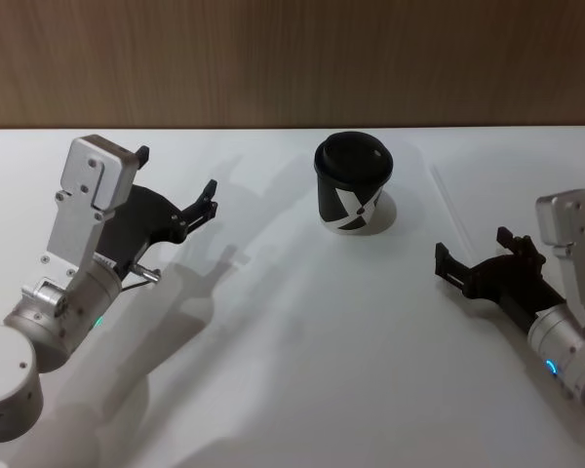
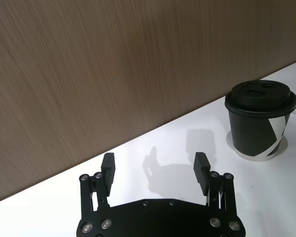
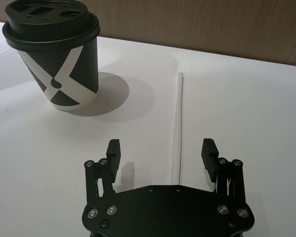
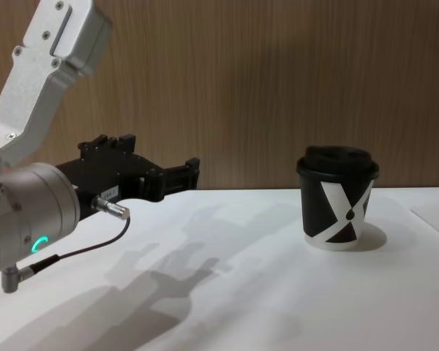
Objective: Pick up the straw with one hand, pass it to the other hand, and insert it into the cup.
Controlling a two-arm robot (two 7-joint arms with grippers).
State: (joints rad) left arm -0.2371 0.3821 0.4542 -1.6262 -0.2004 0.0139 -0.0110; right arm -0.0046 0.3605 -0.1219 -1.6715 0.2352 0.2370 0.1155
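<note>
Right pincer (image 3: pixel 160 145) was released, fingers spread wide, empty. The straw (image 3: pixel 179 123) lay flat on the table (image 1: pixel 292 341), untouched, running straight ahead from between those fingers. The cup (image 1: pixel 354 185) stood upright, lid on, ahead of that pincer and off toward the left arm's side, well apart from the straw. Left pincer (image 1: pixel 175 171) was also released and empty, raised off the table, with the cup ahead toward the right arm's side.

Risks, as a judgement:
- The straw is thin and flat, so the fingers may close above it or hit the table.
- An off-centre close may roll it away.
- A grip near the end may leave a poor handover.
- The small lid hole may cause a missed insertion or tip the cup.
</note>
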